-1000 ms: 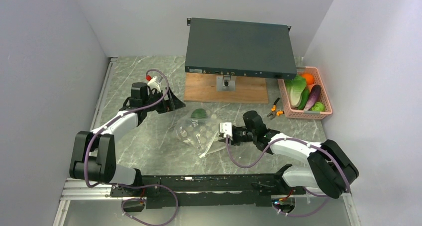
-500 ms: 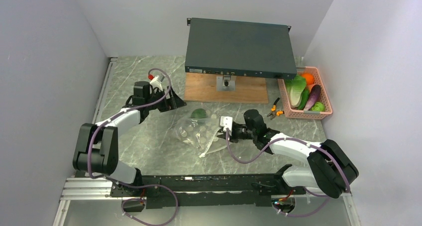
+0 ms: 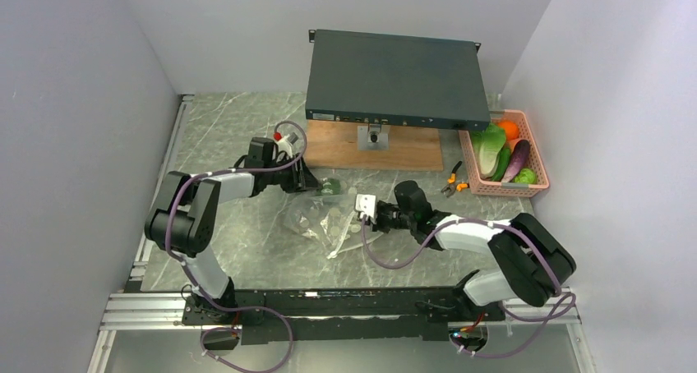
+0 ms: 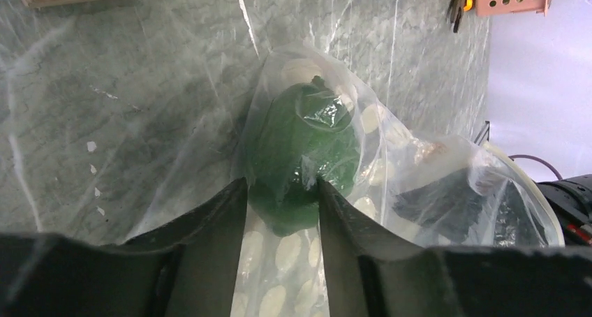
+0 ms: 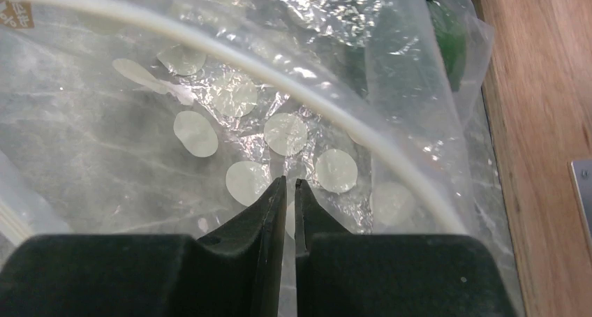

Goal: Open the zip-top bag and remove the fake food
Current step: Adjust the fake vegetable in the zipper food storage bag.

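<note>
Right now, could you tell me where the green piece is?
The green piece lies in the bag between the fingers of the left gripper; in the top view, left of centre, before the board.

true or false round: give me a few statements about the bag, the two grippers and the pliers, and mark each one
1. The green piece sits inside the zip-top bag. True.
2. The left gripper hangs wide open above the bag. False: its fingers press on either side of the green piece through the plastic.
3. The right gripper pinches the bag's film. True.
4. The pliers lie inside the pink basket. False: they lie on the table beside it.
</note>
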